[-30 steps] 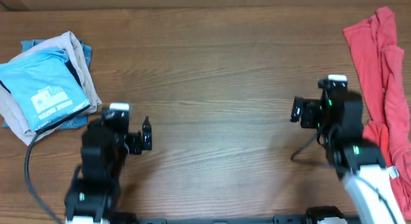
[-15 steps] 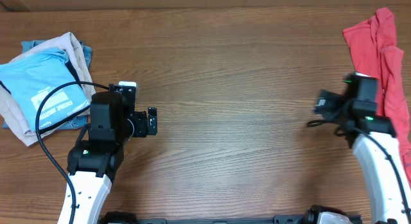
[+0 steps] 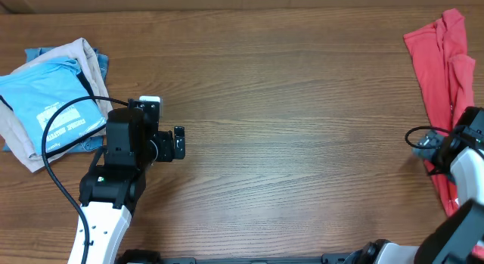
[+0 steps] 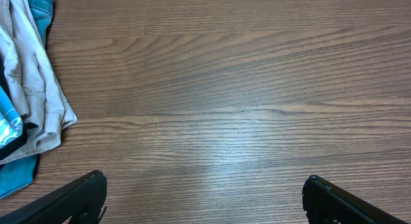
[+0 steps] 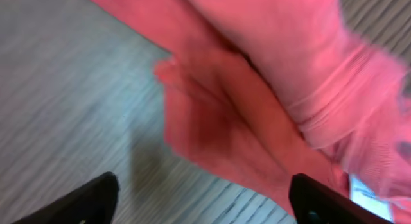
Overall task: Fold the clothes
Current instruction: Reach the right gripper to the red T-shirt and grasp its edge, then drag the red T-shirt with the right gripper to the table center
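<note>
Right gripper (image 5: 209,201): fingers wide apart, nothing held, poised over the crumpled shirt (image 5: 257,89) at the right edge of the table (image 3: 287,105). Recommend pinching a single hem layer, then dragging it to open wood before spreading. Left gripper (image 4: 205,201): wide, empty, beside the folded pile (image 3: 53,105). No containers in view.

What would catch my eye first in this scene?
The crumpled coral-red T-shirt at the far right edge of the table stands out, with the right end effector open over it. At the far left sits a folded pile topped by a light blue printed T-shirt.
</note>
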`<state>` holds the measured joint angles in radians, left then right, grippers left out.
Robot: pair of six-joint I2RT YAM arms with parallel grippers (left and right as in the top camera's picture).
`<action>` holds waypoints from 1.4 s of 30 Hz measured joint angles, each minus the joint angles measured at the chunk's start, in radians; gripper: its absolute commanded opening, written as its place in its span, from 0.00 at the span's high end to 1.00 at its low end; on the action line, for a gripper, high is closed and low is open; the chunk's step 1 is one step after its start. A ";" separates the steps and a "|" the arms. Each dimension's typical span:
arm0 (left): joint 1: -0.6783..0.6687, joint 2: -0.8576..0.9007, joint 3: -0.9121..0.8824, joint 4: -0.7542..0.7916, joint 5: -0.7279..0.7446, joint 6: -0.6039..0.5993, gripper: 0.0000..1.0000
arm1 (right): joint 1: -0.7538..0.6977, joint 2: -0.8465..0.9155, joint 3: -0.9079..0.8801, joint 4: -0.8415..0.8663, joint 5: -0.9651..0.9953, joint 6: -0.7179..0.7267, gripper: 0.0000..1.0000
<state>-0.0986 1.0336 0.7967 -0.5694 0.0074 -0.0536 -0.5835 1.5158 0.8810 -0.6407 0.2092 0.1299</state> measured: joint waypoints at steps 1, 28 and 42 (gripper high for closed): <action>0.000 0.000 0.000 0.000 0.000 0.000 0.00 | -0.006 0.026 0.000 -0.001 -0.001 0.002 0.23; 0.000 0.000 0.000 0.000 0.000 0.000 0.00 | -0.024 0.206 0.031 0.029 -0.029 0.042 0.96; 0.000 0.000 0.000 0.019 0.000 0.000 0.00 | 0.381 0.214 0.283 -0.197 -0.463 -0.008 0.96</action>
<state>-0.0986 1.0336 0.7971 -0.5507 0.0071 -0.0536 -0.2028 1.7302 1.1641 -0.8375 -0.2535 0.1223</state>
